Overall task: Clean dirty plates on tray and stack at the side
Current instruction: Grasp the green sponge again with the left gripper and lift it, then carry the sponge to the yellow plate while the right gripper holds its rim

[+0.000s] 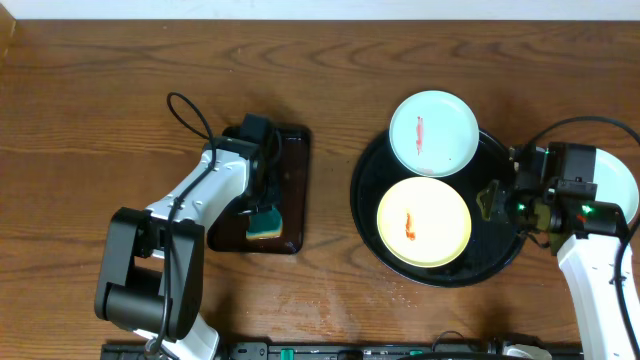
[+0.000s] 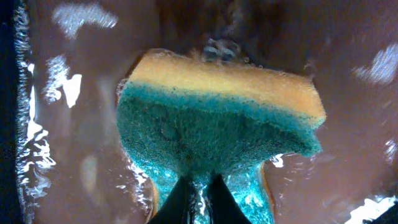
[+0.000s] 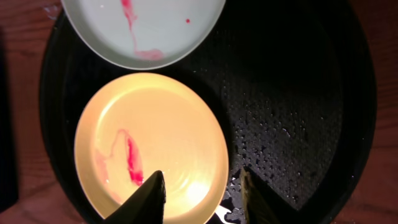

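**Location.** Two dirty plates lie on the round black tray (image 1: 362, 205), right of centre in the overhead view. A mint-white plate (image 1: 433, 133) sits at the tray's upper edge, overhanging the rim. A yellow plate (image 1: 423, 222) lies just below it. Whether their rims touch cannot be told. Each carries a red smear.

**Claws.** The right claw (image 3: 202, 200) stands open, its fingers either side of the yellow plate's near rim at the bottom of the wrist view. The left claw (image 2: 198, 202) is clamped on a sponge (image 2: 217, 124), teal face nearest the fingers. It is over a small wet rectangular tray (image 1: 293, 170), left of centre.

**Handling, as judged.** The plates look glossy, rigid, light and breakable, and the smears will make them slippery. Only the raised rim offers a hold. It should be pinched squarely, since a shallow bite could let a plate swing or slide. The sponge is soft and deforms under grip.

**Obscured.** A pale round shape (image 1: 618, 180) on the table (image 1: 100, 80) at the right edge sits largely behind the right arm. It is probably a third plate, but this is not confirmed. The right fingers do not touch the yellow plate.
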`<state>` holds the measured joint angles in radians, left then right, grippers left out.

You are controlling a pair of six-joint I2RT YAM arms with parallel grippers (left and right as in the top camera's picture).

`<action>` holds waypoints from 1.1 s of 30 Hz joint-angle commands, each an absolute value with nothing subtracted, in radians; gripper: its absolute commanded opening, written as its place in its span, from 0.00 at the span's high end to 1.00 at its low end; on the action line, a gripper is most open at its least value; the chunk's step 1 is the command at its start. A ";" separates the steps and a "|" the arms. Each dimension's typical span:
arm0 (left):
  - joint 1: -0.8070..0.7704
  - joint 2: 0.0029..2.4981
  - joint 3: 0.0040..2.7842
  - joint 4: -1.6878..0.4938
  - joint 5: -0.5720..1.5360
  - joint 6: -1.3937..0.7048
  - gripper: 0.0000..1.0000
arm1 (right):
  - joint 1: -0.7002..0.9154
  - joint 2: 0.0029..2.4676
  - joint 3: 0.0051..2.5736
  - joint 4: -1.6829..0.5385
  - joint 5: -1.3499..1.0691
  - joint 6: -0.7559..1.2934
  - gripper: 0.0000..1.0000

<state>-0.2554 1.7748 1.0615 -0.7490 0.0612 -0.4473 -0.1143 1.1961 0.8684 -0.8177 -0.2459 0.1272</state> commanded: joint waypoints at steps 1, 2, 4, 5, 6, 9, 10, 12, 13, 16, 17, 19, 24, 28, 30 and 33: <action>-0.255 1.773 1.111 -0.796 0.072 -0.397 0.93 | -0.105 1.230 0.862 -0.802 -0.233 0.123 0.61; -0.255 1.763 1.133 -0.813 0.072 -0.384 0.92 | -0.105 1.239 0.862 -0.791 -0.233 0.130 0.61; -0.255 1.739 1.188 -0.855 0.072 -0.361 0.92 | -0.105 1.262 0.862 -0.764 -0.233 0.134 0.64; -0.256 1.727 1.222 -0.878 0.072 -0.359 0.93 | -0.105 1.277 0.862 -0.749 -0.233 0.134 0.66; -0.259 1.716 1.248 -0.895 0.073 -0.354 0.92 | -0.105 1.292 0.862 -0.740 -0.233 0.134 0.69; -0.284 1.679 1.318 -0.936 0.086 -0.325 0.93 | -0.105 1.352 0.862 -0.736 -0.233 0.134 0.78; -0.294 1.668 1.329 -0.939 0.093 -0.321 0.93 | -0.105 1.367 0.862 -0.737 -0.233 0.134 0.79; -0.324 1.640 1.338 -0.939 0.093 -0.314 0.92 | -0.105 1.426 0.862 -0.740 -0.258 0.132 0.75; -0.327 1.638 1.338 -0.944 0.093 -0.316 0.92 | -0.105 1.437 0.862 -0.741 -0.272 0.123 0.67; -0.324 1.642 1.331 -0.989 0.063 -0.397 0.63 | -0.105 1.449 0.862 -0.751 -0.290 0.087 0.62; -0.320 1.643 1.322 -1.005 0.037 -0.440 0.56 | -0.105 1.449 0.862 -0.757 -0.289 0.080 0.61; -0.313 1.644 1.292 -1.006 0.015 -0.479 0.55 | -0.105 1.448 0.862 -0.769 -0.289 0.072 0.60; -0.277 1.647 1.103 -0.855 0.021 -0.485 0.53 | -0.105 1.448 0.862 -0.782 -0.289 0.073 0.59; -0.264 1.647 0.992 -0.727 0.097 -0.484 0.54 | -0.105 1.448 0.862 -0.780 -0.289 0.073 0.59; -0.264 1.647 0.953 -0.672 0.084 -0.485 0.53 | -0.105 1.448 0.862 -0.779 -0.289 0.073 0.59; -0.264 1.647 0.901 -0.600 0.040 -0.485 0.54 | -0.105 1.448 0.862 -0.782 -0.289 0.073 0.60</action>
